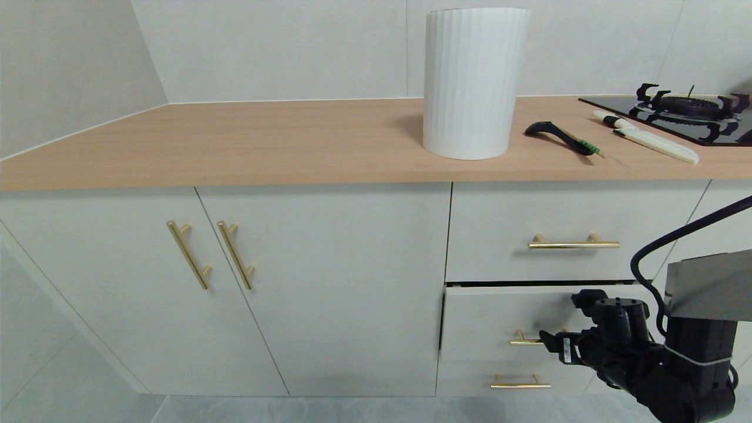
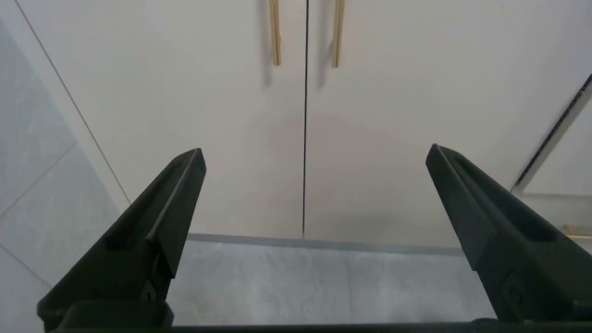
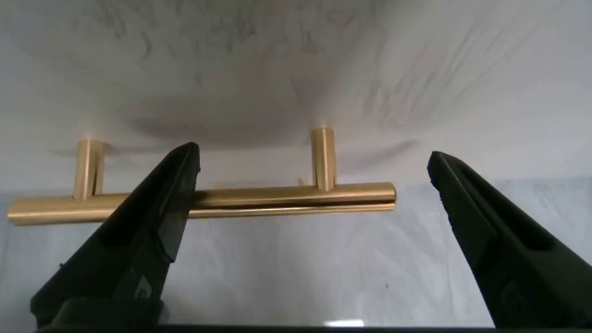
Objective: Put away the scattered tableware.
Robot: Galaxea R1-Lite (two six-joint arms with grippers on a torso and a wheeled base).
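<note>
The right claw (image 3: 312, 165) is released, its fingers spread wide just in front of the handle (image 3: 231, 198) of the middle drawer (image 1: 493, 320), which is slightly ajar. The left claw (image 2: 314, 157) is spread too, facing the cupboard doors (image 2: 305, 111). Nothing looks stowed yet. A black spoon (image 1: 558, 136) and a white knife (image 1: 652, 143) lie on the table (image 1: 264, 141) near its right end, well above both claws. I judge the drawer needs opening fully first.
</note>
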